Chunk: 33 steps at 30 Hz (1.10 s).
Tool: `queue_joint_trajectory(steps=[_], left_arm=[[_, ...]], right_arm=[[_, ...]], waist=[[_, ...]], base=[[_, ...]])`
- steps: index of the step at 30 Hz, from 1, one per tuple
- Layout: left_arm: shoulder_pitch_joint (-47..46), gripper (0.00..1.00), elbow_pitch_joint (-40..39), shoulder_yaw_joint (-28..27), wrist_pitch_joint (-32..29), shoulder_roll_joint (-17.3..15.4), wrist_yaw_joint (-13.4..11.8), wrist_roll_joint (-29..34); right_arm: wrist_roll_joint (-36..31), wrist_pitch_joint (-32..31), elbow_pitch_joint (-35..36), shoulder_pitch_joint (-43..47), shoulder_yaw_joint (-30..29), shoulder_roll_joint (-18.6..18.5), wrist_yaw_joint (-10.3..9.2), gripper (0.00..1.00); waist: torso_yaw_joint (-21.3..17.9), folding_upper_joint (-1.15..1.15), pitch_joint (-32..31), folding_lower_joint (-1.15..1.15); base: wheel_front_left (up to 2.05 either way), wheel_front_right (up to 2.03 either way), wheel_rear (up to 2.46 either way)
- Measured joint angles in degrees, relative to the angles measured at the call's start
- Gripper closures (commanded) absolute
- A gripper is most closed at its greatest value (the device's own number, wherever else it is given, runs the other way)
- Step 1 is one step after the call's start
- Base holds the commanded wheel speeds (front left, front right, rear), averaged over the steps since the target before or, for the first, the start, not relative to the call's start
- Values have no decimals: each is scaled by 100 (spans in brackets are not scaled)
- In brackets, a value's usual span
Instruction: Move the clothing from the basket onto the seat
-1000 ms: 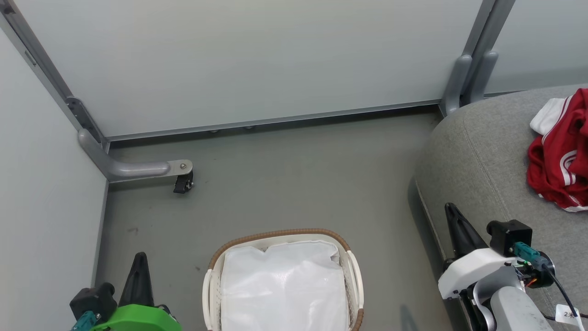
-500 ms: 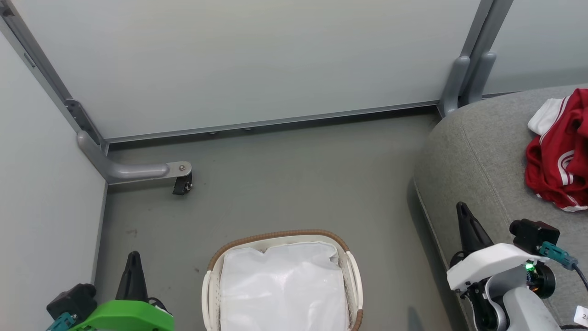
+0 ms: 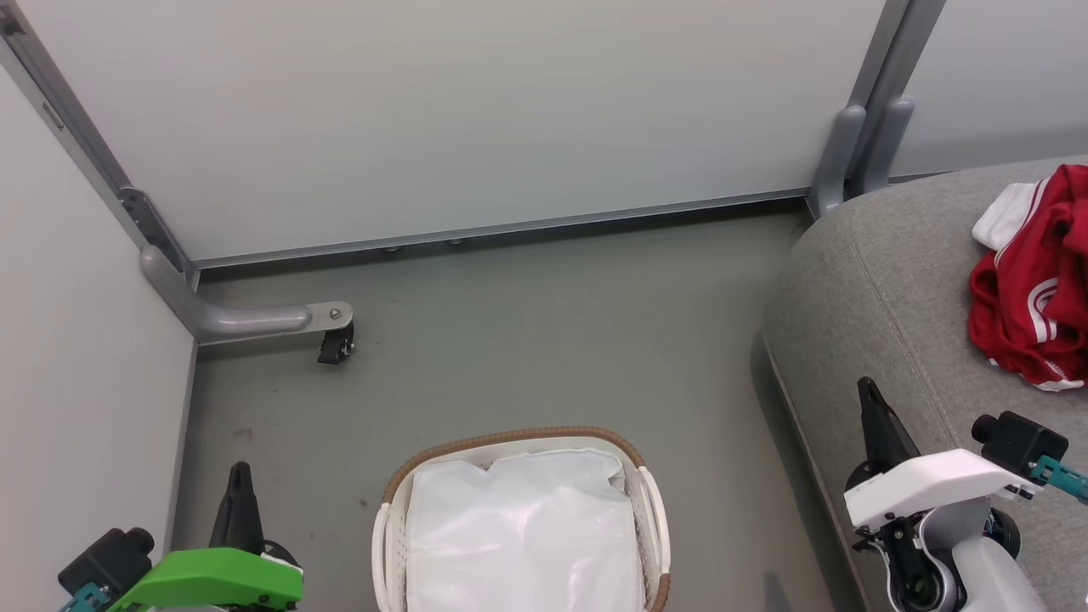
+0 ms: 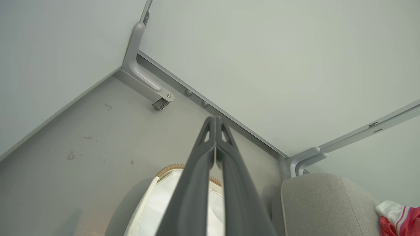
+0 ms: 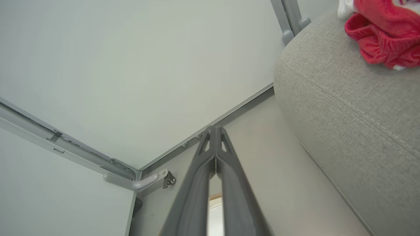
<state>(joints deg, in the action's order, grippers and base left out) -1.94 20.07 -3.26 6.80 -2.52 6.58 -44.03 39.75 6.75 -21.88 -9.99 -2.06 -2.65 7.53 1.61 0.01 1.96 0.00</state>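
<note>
Already on the seat (image 3: 875, 289): the clothing (image 3: 1033, 280) is seen as one crumpled red heap at the right edge of the head view, cut by the frame. White stripes are curved across it, and a white piece of trim is folded out at its upper left. The heap is rested on the grey cushion top, well back from the rounded front edge and its seam.

The basket (image 3: 510, 438) is stood on the floor (image 3: 527, 340) at bottom centre, apart from the seat. Within its brown woven rim the white liner (image 3: 523, 535) is laid, lightly puckered.

Left gripper (image 4: 215, 119): the fingers are pressed together tip to tip and empty. In the wrist view the basket's rim is crossed by them.

Right gripper (image 5: 215, 128): the fingers are likewise closed on each other and empty. The seat and the red heap are placed at the upper right of its wrist view.

Compared with one second ago:
- The right gripper is found further toward the lower right of the head view, its tip drawn against the seat's front part.
- The left gripper is found further to the left, and a little more of its green housing is kept in frame.
- The whole picture is displaced slightly, so a small camera move is noted.
- Heap, basket and liner are unchanged in shape and place.
</note>
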Motion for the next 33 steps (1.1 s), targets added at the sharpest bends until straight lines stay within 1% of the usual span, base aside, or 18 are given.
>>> queue_joint_trajectory(steps=[12,33], left_arm=[[-81,100,-120,-51,-240,-1,5,-897],[-184,100,-281,-144,-594,-3,31,-2165]], right_arm=[[949,-245,140,44,-82,0,0,100],[2356,-600,350,135,-203,-1,0,100]], waist=[[-21,0,-23,0],[-57,0,-63,0]], base=[[0,0,0],[0,0,0]])
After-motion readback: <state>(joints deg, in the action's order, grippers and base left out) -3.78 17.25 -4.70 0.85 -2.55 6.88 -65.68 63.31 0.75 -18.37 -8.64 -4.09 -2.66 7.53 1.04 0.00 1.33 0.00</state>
